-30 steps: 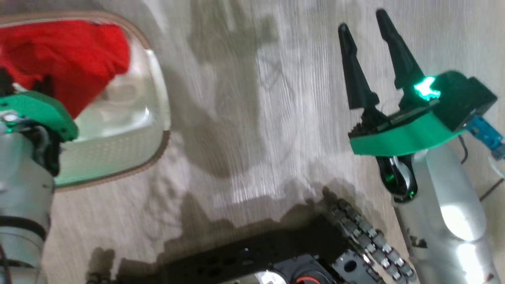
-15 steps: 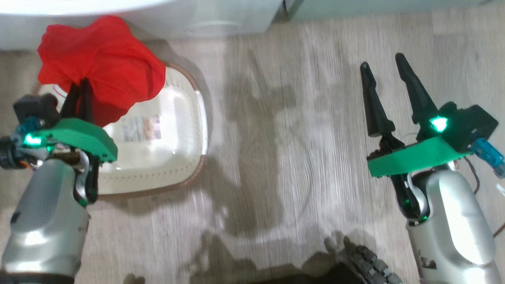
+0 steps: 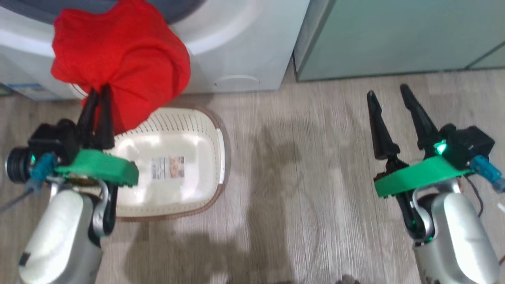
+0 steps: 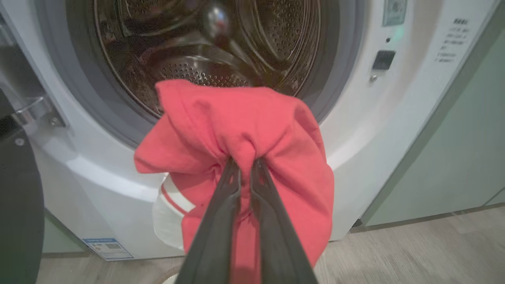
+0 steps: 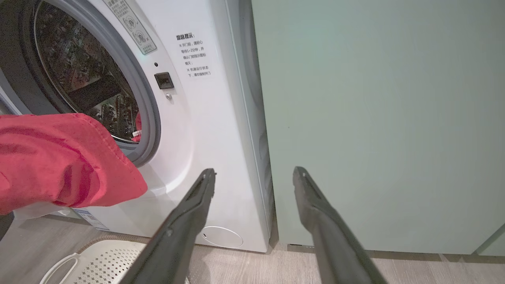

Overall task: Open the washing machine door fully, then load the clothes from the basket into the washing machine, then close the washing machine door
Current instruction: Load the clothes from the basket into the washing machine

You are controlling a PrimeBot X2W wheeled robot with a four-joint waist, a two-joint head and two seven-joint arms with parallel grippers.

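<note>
Clothes (image 3: pixel 118 63) of bright red fabric hang bunched from the left gripper (image 3: pixel 99 90), whose two dark fingers are pinched narrowly together on a fold.

Head view: the garment is raised against the lower front of the washing machine (image 3: pixel 236 43) and covers part of its grey gasket. The basket (image 3: pixel 213 134) sits on the wood-grain floor (image 3: pixel 300 177) just in front of the washing machine, below the held garment; a label sticker (image 3: pixel 168 167) shows on its inner bottom. The right gripper (image 3: pixel 387 90) hangs above the floor to the right of the washing machine, in front of a pale green cabinet (image 3: pixel 394 35), its fingers spread wide and holding nothing.

Left wrist view: the left fingers meet at a gathered knot of red cloth. The clothes hang before the lower half of the washing machine's mouth, outside the steel drum (image 4: pixel 221 47). White trim (image 4: pixel 173 201) shows at the garment's lower left. The washing machine door (image 4: pixel 17 213) stands swung open at the left of the machine, seen as a dark edge beside its hinge. A blue energy sticker (image 4: pixel 106 247) sits low on the machine's front.

Right wrist view: the right fingers point at the seam between the washing machine and the cabinet. The red garment shows before the machine's open mouth, with the basket's perforated end below it, and a small round white flap (image 5: pixel 221 236) low on the machine's front.
</note>
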